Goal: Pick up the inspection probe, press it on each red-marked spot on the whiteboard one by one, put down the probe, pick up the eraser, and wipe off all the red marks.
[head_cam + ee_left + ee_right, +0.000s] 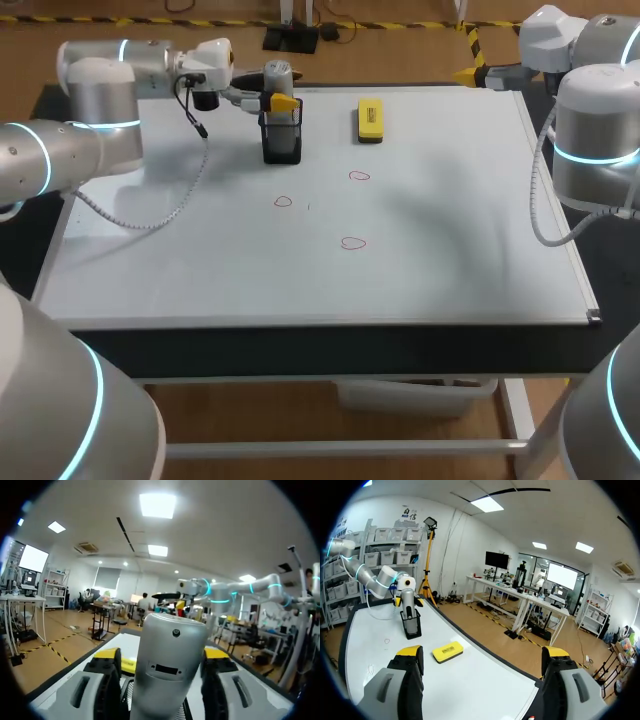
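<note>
The grey inspection probe [277, 75] stands upright in a black mesh holder [282, 140] at the back left of the whiteboard [450, 250]. My left gripper [279, 99] comes in from the left and is closing around the probe [170, 665], a yellow-tipped finger on each side but not yet touching it. The yellow eraser [370, 119] lies to the right of the holder. Three red circles [283, 201] [359, 176] [353, 242] are drawn mid-board. My right gripper [482, 660] is open and empty, high over the board's right side, facing the eraser [447, 652] and the probe [407, 597].
A cable from the left wrist loops down onto the board's left part [150, 222]. The right arm [590, 130] stands by the board's right edge. The near half of the board carries only the red marks.
</note>
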`<action>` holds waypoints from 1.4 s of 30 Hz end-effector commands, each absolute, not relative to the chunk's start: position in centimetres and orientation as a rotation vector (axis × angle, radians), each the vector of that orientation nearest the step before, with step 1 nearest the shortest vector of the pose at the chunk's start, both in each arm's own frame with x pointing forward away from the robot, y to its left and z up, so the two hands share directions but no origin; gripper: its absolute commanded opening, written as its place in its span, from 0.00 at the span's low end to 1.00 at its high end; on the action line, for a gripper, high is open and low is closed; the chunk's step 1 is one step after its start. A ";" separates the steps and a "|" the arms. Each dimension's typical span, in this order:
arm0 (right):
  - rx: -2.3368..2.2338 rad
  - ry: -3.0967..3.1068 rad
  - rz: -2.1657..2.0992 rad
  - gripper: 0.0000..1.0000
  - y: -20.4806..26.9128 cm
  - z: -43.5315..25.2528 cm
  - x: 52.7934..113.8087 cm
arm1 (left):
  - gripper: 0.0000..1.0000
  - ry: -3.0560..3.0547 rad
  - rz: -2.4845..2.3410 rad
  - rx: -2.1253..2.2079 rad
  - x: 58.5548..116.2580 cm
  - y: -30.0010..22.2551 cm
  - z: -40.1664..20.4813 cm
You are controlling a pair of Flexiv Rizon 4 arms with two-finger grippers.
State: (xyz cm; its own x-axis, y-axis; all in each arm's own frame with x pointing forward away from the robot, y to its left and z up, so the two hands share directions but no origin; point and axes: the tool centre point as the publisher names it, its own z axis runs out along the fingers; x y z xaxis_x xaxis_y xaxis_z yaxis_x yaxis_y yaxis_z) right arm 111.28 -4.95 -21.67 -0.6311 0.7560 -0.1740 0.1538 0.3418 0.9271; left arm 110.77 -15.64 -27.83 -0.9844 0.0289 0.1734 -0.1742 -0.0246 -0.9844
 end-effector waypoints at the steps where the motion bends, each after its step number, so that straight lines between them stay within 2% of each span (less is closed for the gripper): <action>1: 0.792 2.010 1.292 1.00 -5.0 -21.7 111.3 | 0.00 -2.085 2.145 0.141 110.9 -15.4 -28.1; 20: 0.792 2.010 1.292 1.00 -5.0 -21.7 111.3 | 0.00 -2.110 2.170 0.104 110.9 -15.1 -26.2; 42: 0.792 2.010 1.292 1.00 -5.0 -21.7 111.3 | 0.00 -2.177 2.201 0.049 111.2 -14.6 -20.4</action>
State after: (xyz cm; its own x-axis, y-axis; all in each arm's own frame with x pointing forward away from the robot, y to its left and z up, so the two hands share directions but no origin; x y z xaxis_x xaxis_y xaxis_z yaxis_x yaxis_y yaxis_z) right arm 111.28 -4.95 -21.67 -0.6311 0.7560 -0.1740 0.1538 0.3418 0.9271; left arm 112.10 -14.84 -21.37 -0.9975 0.0409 0.0580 -0.0592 -0.0293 -0.9978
